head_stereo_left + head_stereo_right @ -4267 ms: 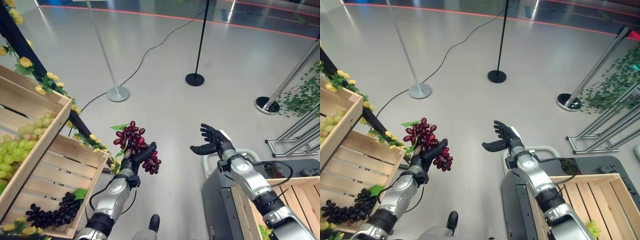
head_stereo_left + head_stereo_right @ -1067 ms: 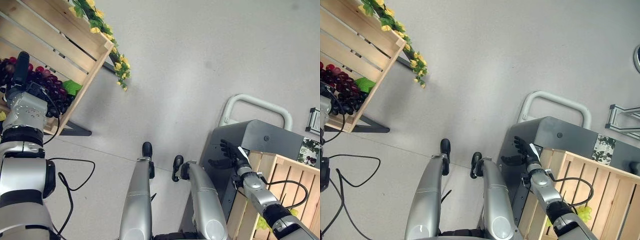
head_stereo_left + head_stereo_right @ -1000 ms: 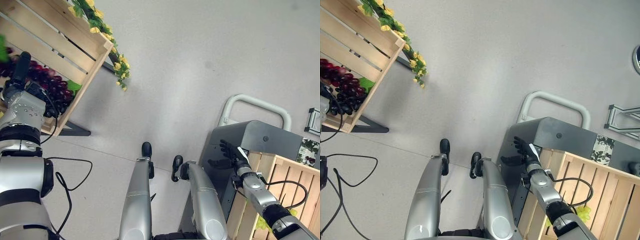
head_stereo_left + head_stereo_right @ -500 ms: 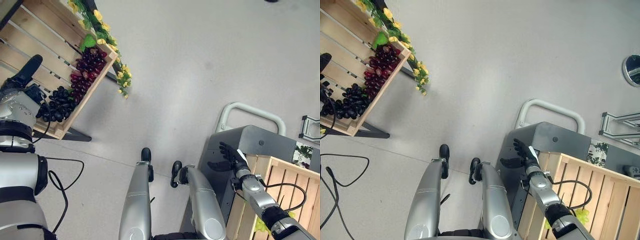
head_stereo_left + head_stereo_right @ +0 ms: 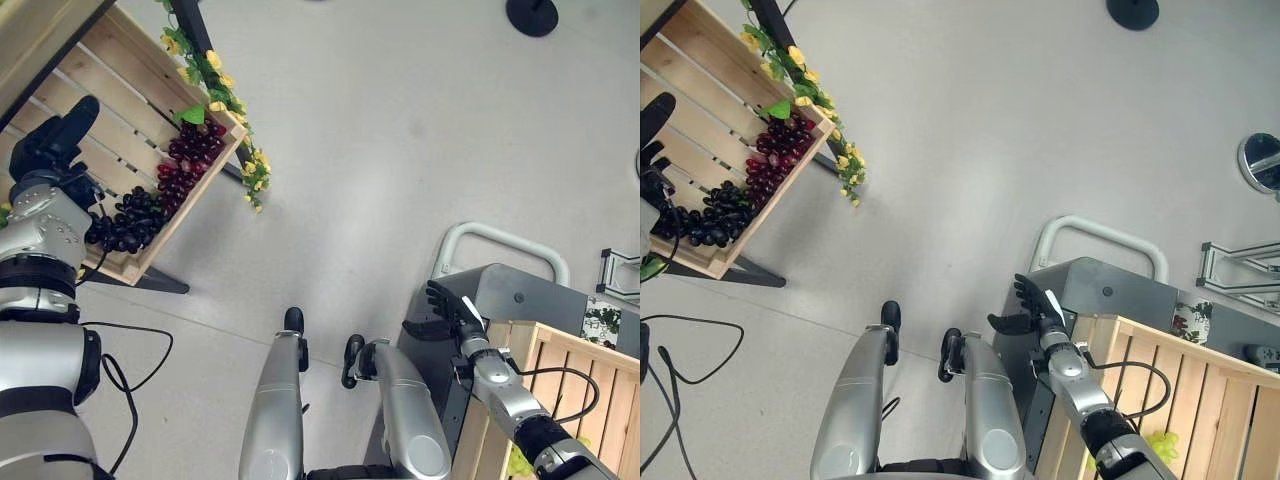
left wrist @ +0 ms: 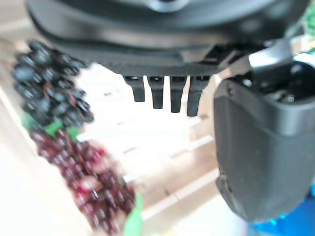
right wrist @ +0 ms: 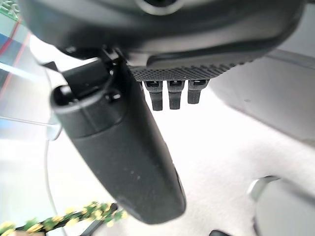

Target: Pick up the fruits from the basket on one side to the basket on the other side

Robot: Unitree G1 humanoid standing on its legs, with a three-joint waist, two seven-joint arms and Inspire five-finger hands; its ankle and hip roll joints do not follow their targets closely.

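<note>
A wooden crate point(image 5: 150, 130) on a stand sits at the upper left of the left eye view, its edge trimmed with yellow flowers point(image 5: 255, 170). A second crate point(image 5: 590, 385) on a grey cart point(image 5: 520, 295) sits at the lower right. Inside the upper-left crate lie two grape bunches: red grapes point(image 5: 188, 165) against its far wall, and black grapes point(image 5: 130, 225) just beside them, nearer the camera.

The left hand point(image 5: 55, 140) sits at the left edge over that crate, fingers straight and empty. The right hand point(image 5: 445, 315) hovers beside the cart at the lower right, fingers spread, holding nothing.

The red bunch looks delivered, so the step now is likely withdrawing. The left hand should lift clear without snagging either bunch or the crate wall.

About four seconds ago the left hand held the red grapes in mid-air; half a second ago they already lay in the crate. The camera has tilted up slightly since.
</note>
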